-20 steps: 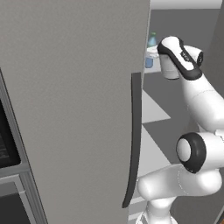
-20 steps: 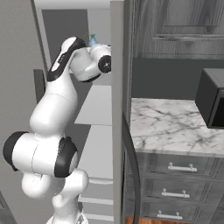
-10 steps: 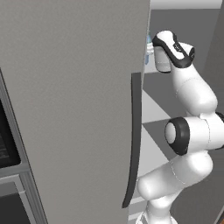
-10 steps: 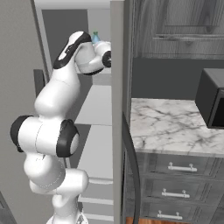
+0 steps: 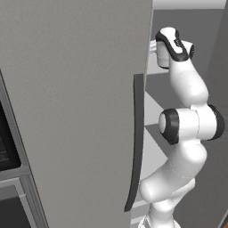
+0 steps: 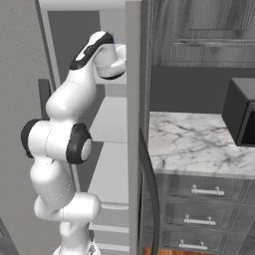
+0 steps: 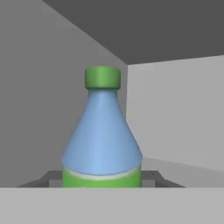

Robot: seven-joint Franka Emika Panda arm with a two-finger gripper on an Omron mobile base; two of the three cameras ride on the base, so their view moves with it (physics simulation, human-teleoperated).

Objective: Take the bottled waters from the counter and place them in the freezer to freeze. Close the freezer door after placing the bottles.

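One bottle (image 7: 102,135), blue with a green cap and green band, stands upright close before the hand camera, between the two dark finger tips (image 7: 52,178) at its base; whether they press on it I cannot tell. Behind it are the freezer's (image 7: 175,113) grey inner walls and a pale shelf. The left base view shows the arm reaching past the grey door (image 5: 75,107) and its long dark handle (image 5: 136,142), only the finger tips hidden there. The right base view adds the open freezer door (image 6: 133,124) edge-on, the shelves (image 6: 112,119), and further right the marble counter (image 6: 194,144) with a dark appliance (image 6: 241,117).
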